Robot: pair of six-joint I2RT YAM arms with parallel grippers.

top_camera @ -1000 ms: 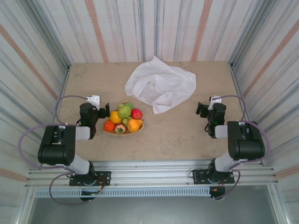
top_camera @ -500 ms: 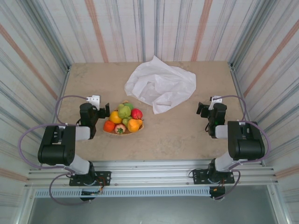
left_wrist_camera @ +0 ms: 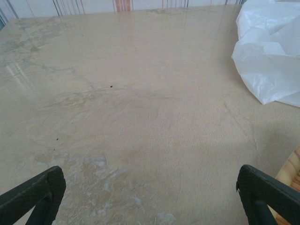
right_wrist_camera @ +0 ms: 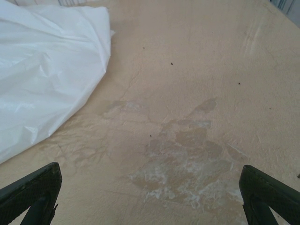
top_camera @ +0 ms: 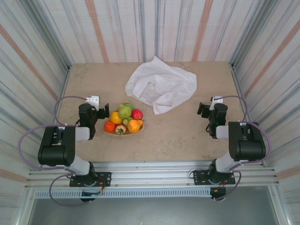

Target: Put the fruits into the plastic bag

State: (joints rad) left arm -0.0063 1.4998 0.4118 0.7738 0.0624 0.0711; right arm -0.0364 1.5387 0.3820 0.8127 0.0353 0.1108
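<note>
My left claw: spread wide, empty, beside the plate.
My right claw: spread wide, empty, near the bag.
Fruits: heaped on plate.
Bag: crumpled, apart from fruits.

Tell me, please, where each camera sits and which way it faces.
Top external: above and behind the bases, looking down on the table; left arm and right arm show.
Left wrist: on the left arm, facing the far wall across the table; the open left gripper frames the bottom corners.
Right wrist: likewise on the right arm; right gripper open.
Shared: the plastic bag, in all three.
</note>
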